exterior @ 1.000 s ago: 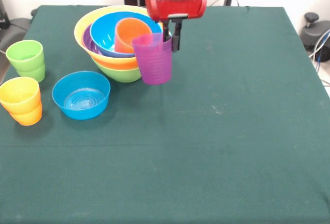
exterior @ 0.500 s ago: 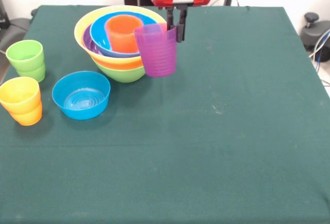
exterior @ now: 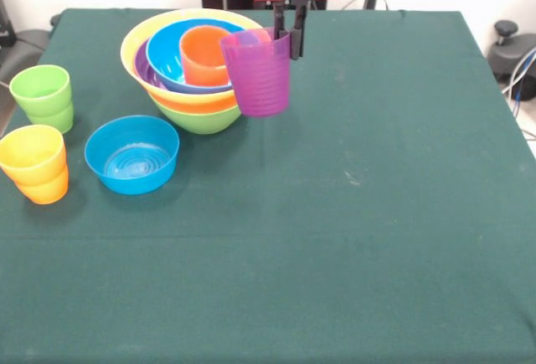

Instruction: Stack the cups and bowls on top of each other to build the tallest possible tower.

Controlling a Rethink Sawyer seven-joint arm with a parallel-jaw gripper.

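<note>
The black pincer (exterior: 289, 33) pinches the rim of a ribbed purple plastic cup (exterior: 260, 74), holding it in the air just right of the tower (exterior: 188, 67): a lime green bowl under nested yellow, purple and blue bowls, with an orange cup (exterior: 206, 53) inside. On the green tabletop (exterior: 377, 213), nearer and to the left, stand a small blue bowl (exterior: 132, 154), a green cup (exterior: 43, 96) and a yellow cup (exterior: 34, 161).

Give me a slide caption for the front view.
Gripper holds a purple cup by its rim beside the tower of nested bowls.
</note>
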